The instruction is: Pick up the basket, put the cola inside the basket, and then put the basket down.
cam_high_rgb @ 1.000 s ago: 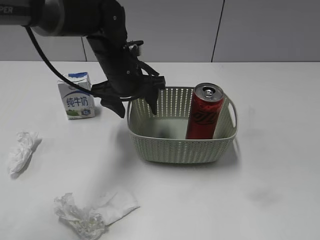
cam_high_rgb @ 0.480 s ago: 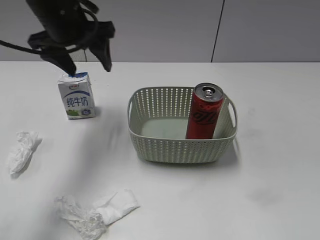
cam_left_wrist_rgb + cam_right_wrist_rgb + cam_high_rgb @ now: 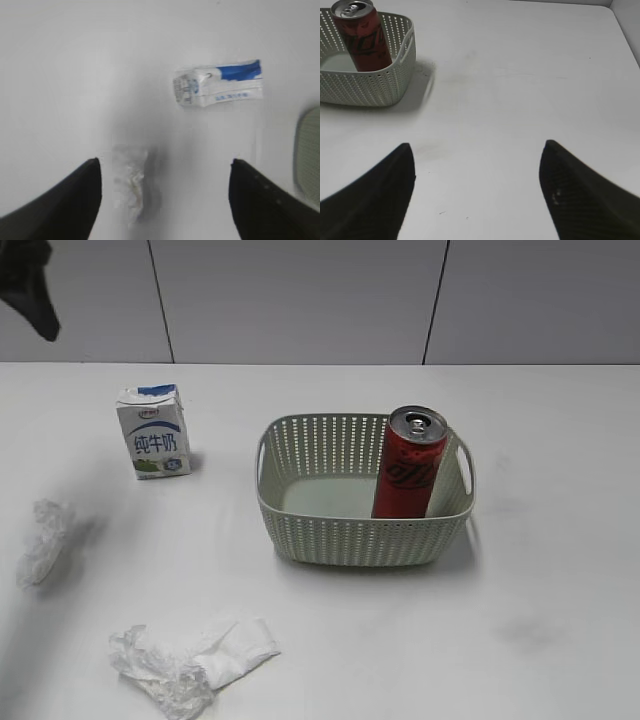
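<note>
Left gripper: jaws spread wide, nothing between them; raised high above the table, only a dark tip visible at the top-left corner of the exterior view. Directly beneath, between the two fingers: crumpled tissue, blurred, with a dark shadow beside it. Beyond that: milk carton, white with blue, seen from above. At the right edge: a sliver of the basket rim.

Right gripper: jaws spread wide, nothing held; poised over bare white tabletop, well apart from the basket at upper left of the right wrist view.

Basket: pale green, perforated walls, cut-out handles on both short sides; resting flat on the table, right of centre. Cola: red can, upright inside the basket, against its right-hand wall, silver top standing above the rim.

Milk carton: upright, left of the basket, well apart from it. Small crumpled tissue: near the left table edge, partly in shadow. Larger crumpled tissue: at front left, near the lower edge. No item touching the basket from outside; no item between the right gripper and the basket.
</note>
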